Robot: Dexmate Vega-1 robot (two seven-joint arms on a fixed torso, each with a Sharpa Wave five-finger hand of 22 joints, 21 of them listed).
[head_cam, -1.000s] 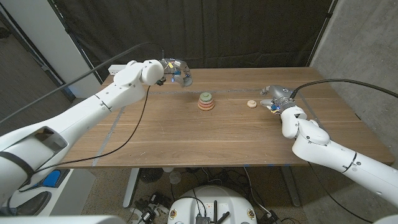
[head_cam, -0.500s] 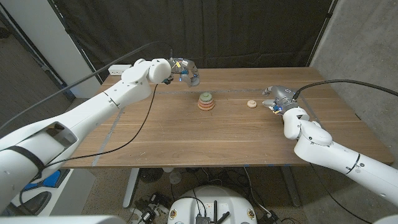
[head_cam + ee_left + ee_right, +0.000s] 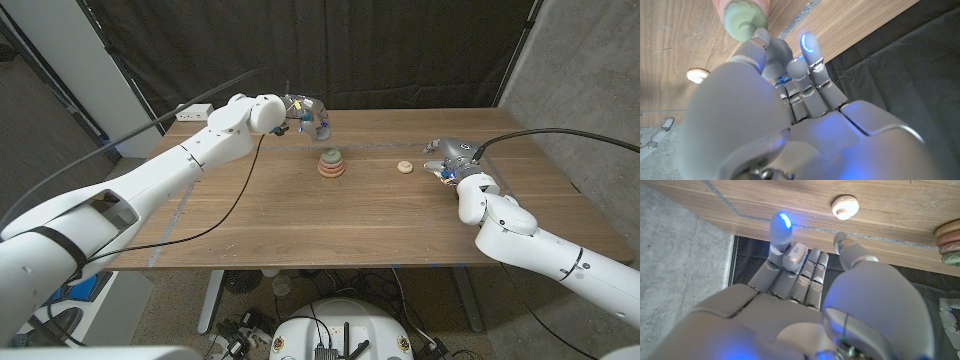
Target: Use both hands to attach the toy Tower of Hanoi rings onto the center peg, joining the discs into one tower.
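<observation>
Near the middle of the wooden table, toward its far half, a small tower of rings on its peg: a green ring on top, pinkish and orange rings below. To its right, well apart, one loose cream ring lying flat on the wood. Just beyond the tower and a little to the left, the left hand, raised above the table near the far edge, fingers apart and slightly curved, with nothing in it. In the left wrist view, the same hand with fingers spread, one fingertip lit blue, the green top of the tower close past the fingers, not touching as far as can be told. Further right, past the loose ring, the right hand near the table, fingers loosely spread, holding nothing. In the right wrist view, this hand open too, the cream ring just beyond the fingertips, apart from them. Behind the table, a dark curtain.
</observation>
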